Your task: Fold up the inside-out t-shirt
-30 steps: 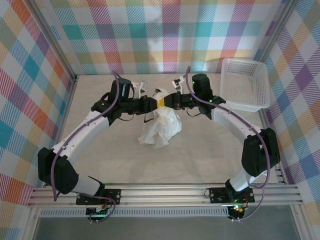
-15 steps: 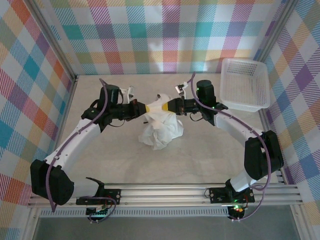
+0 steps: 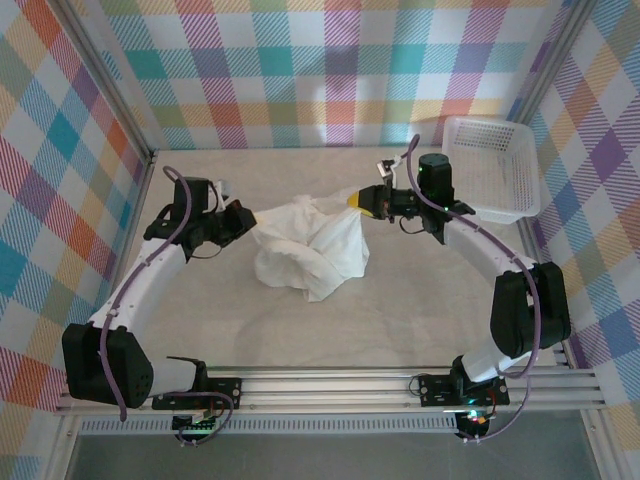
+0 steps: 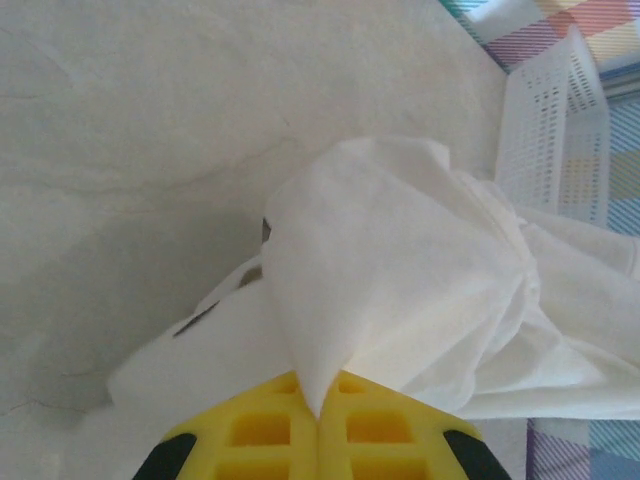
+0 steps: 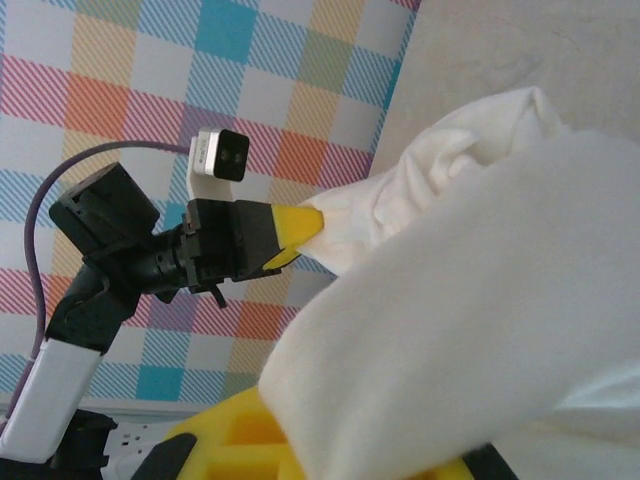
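The inside-out t-shirt [image 3: 305,250] is a crumpled white bundle held up over the middle of the table, stretched between both grippers. My left gripper [image 3: 243,218] is shut on its left edge; in the left wrist view the yellow pads [image 4: 262,430] pinch a point of the t-shirt [image 4: 400,280]. My right gripper [image 3: 357,200] is shut on the shirt's upper right edge. In the right wrist view the t-shirt [image 5: 480,330] drapes over my right gripper [image 5: 305,455], and the left gripper [image 5: 300,228] shows across from it, shut on the far end.
A white mesh basket [image 3: 490,165] stands at the back right corner, also visible as a basket [image 4: 545,130] beyond the cloth. Plaid walls [image 3: 330,70] close in the back and both sides. Beige table surface [image 3: 400,310] lies open in front of the shirt.
The two grippers have pulled apart, left going left and right going right. The shirt has spread from a narrow hanging bundle into a wider one.
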